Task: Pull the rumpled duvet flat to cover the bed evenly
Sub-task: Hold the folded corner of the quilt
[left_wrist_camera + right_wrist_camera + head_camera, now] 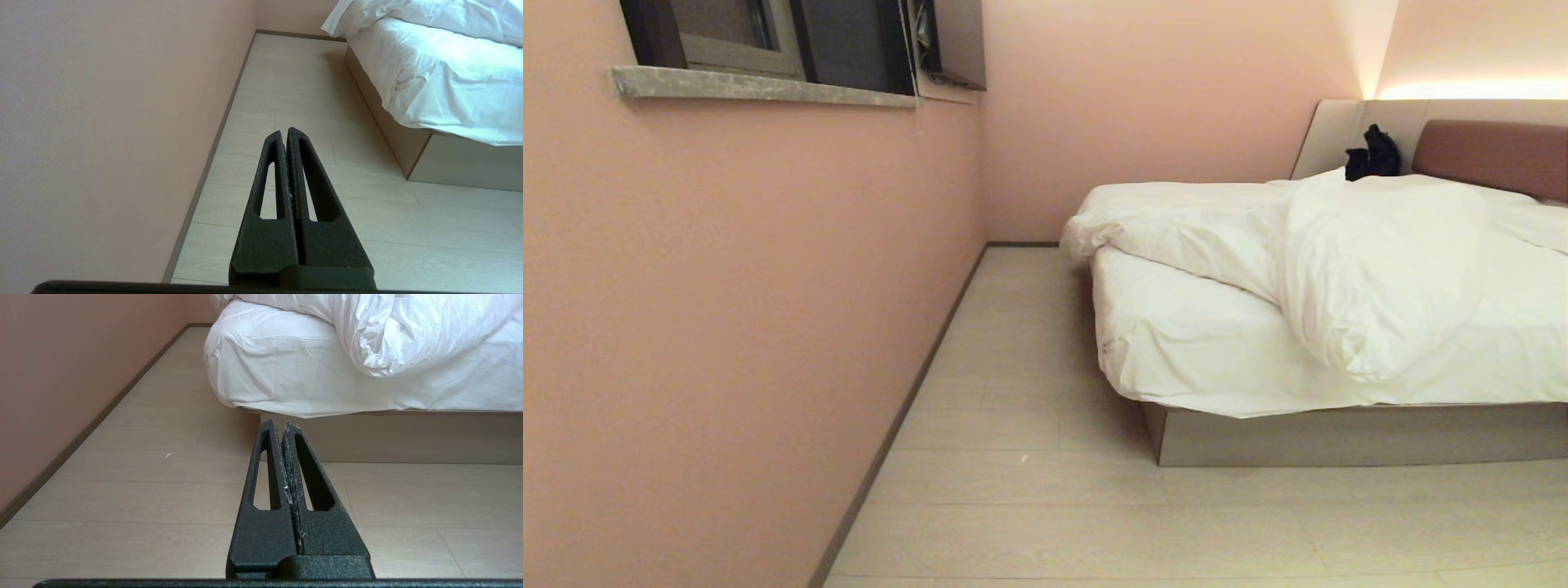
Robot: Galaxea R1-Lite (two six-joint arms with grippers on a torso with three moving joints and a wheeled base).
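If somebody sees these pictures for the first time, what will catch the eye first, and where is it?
First is the duvet, a puffy white heap bunched on the bed, with one fold drooping over the near side and bare sheet showing at the foot. Next is a small black object at the head end beside the reddish-brown headboard. In the wrist views the left tool and right tool are shut above the floor, short of the bed.

white duvet (1372, 269), pink wall (727, 286), black hands (285, 131)

the black, textured left gripper (286, 131) has its two slotted fingers pressed together, holding nothing. the matching black right gripper (280, 424) is likewise closed and empty. both point forward, well above the floor.
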